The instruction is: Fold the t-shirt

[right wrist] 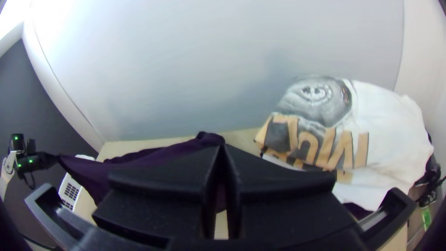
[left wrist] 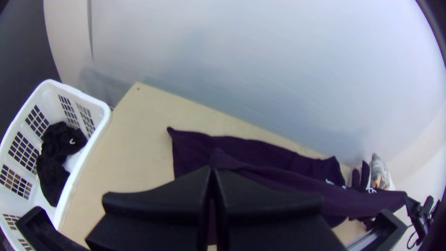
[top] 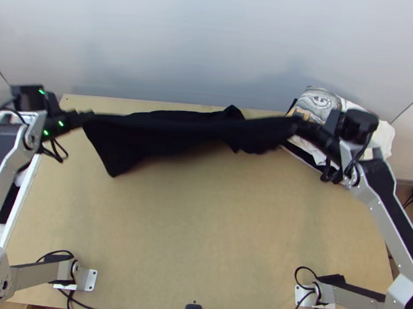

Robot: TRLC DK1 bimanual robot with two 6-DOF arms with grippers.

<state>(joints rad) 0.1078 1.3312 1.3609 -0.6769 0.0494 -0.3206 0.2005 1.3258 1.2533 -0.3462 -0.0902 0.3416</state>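
A black t-shirt (top: 168, 131) is stretched between both grippers above the table's far part, with a lower corner hanging toward the left front. In the top view my left gripper (top: 89, 116) holds its left end and my right gripper (top: 297, 125) its right end. The left wrist view has the left gripper (left wrist: 213, 172) shut on the dark cloth (left wrist: 288, 186), which runs off to the other arm. Seen from the right wrist, the right gripper (right wrist: 222, 151) is shut on the shirt (right wrist: 162, 155). The cloth's far edge is loosely bunched.
White printed clothing (top: 319, 109) lies in a pile at the table's back right corner, beneath the right arm. A white basket (left wrist: 88, 139) with dark cloth inside stands beside the table's left edge. Bare wooden table (top: 212, 229) spreads in front of the shirt.
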